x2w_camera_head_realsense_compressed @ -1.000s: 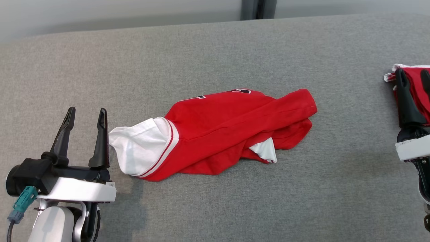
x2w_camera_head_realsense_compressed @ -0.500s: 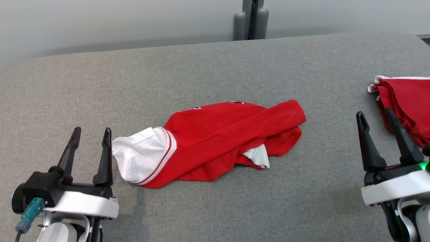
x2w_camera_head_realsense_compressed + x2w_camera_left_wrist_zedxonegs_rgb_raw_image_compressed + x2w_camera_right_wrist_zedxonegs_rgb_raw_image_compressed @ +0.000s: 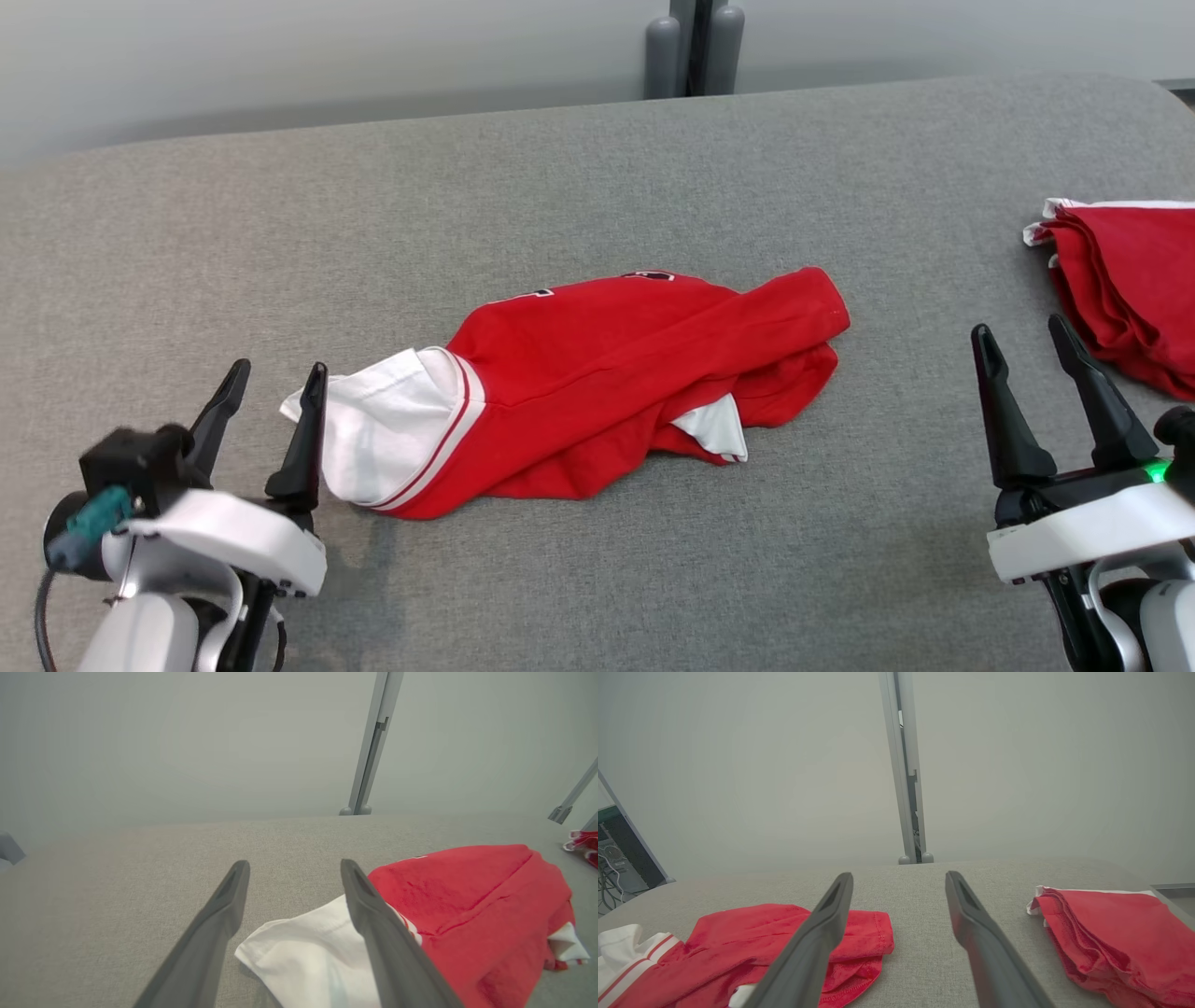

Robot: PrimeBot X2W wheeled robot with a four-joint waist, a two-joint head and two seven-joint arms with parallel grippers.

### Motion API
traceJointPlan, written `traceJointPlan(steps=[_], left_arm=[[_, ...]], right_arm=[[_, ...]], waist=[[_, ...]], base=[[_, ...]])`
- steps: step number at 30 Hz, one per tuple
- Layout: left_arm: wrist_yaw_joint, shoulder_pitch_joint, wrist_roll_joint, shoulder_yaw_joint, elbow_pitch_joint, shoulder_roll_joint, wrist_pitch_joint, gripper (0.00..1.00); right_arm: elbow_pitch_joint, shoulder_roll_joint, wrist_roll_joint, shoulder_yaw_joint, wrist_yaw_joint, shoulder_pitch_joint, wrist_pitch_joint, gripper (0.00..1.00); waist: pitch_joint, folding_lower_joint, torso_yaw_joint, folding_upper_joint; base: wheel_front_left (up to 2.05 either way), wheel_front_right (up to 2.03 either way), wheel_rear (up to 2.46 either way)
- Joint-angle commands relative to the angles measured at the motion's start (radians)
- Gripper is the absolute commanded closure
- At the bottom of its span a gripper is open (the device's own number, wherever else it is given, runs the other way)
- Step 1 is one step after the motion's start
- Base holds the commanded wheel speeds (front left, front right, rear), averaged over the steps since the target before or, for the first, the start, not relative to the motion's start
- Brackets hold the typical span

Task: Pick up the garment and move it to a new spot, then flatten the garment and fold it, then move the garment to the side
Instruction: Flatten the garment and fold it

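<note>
— Any lettering?
— Dark print on the crumpled red garment [image 3: 607, 373] with white, red-striped sleeves, too folded to read.
— How many things?
— One such garment, mid-way across the grey fabric-covered table [image 3: 560, 187]; one folded red cloth pile [image 3: 1130, 280] at the table's right edge.
— The claws?
— Both spread, empty. Left gripper [image 3: 280, 367] at the table's near left, one finger beside a sleeve; right gripper [image 3: 1018, 325] near right.

Garment [image 3: 616, 373]: red jersey. White sleeve [image 3: 383, 439] with red-striped trim at the left end; small white patch [image 3: 717, 429] showing under the near right fold. Crumpled and loosely bunched, not folded. Lies lengthwise left to right, mid grey padded surface [image 3: 597, 187].
</note>
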Motion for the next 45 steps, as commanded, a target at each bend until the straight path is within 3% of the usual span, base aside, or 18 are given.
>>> traceJointPlan(steps=[1,11,22,23,24,31,36,40,45], left_arm=[[-0.012,-0.030,-0.027,0.002,0.012,0.009,0.035,0.00],[-0.094,-0.159,-0.163,-0.057,0.091,0.123,0.313,0.00],[-0.104,-0.161,-0.359,-0.159,0.090,0.225,0.526,0.00],[-0.104,-0.162,-0.368,-0.161,0.085,0.233,0.528,0.41],[-0.104,-0.162,-0.374,-0.163,0.080,0.241,0.526,1.00],[-0.104,-0.209,-0.295,-0.157,0.044,0.266,0.386,1.00],[-0.078,-0.255,-0.190,-0.166,0.028,0.275,0.279,1.00],[-0.034,-0.240,-0.098,-0.198,0.005,0.266,0.212,1.00],[0.046,-0.116,-0.037,-0.249,0.002,0.207,0.138,1.00]], right_arm=[[-0.001,0.000,0.003,0.002,0.000,-0.015,0.000,0.00],[0.027,0.012,0.016,0.024,0.000,-0.036,-0.006,0.00],[0.059,0.019,0.032,0.038,0.000,-0.046,-0.024,0.00],[0.061,0.019,0.032,0.037,0.000,-0.047,-0.025,0.00],[0.062,0.019,0.033,0.036,0.000,-0.049,-0.027,0.00],[0.064,0.014,0.035,0.028,0.000,-0.057,-0.025,0.00],[0.062,0.007,0.030,0.024,0.000,-0.064,-0.018,0.00],[0.056,0.006,0.026,0.023,0.000,-0.061,-0.012,0.00],[0.053,0.013,0.031,0.010,0.000,-0.036,-0.008,0.00]], waist=[[0.011,0.0000,-0.009,0.0000],[0.055,0.0000,-0.062,0.0000],[0.078,0.0000,-0.091,0.0000],[0.079,0.0000,-0.091,0.0000],[0.080,0.0000,-0.091,0.0000],[0.079,0.0000,-0.083,0.0000],[0.071,0.0000,-0.074,0.0000],[0.065,0.0000,-0.070,0.0000],[0.062,0.0000,-0.062,0.0000]], base=[[0.00,0.00,0.00],[0.00,0.00,0.00],[0.00,0.00,0.00],[0.00,0.00,0.00],[0.00,0.00,0.00],[0.00,0.00,0.00],[0.00,0.00,0.00],[0.00,0.00,0.00],[0.00,0.00,0.00]])
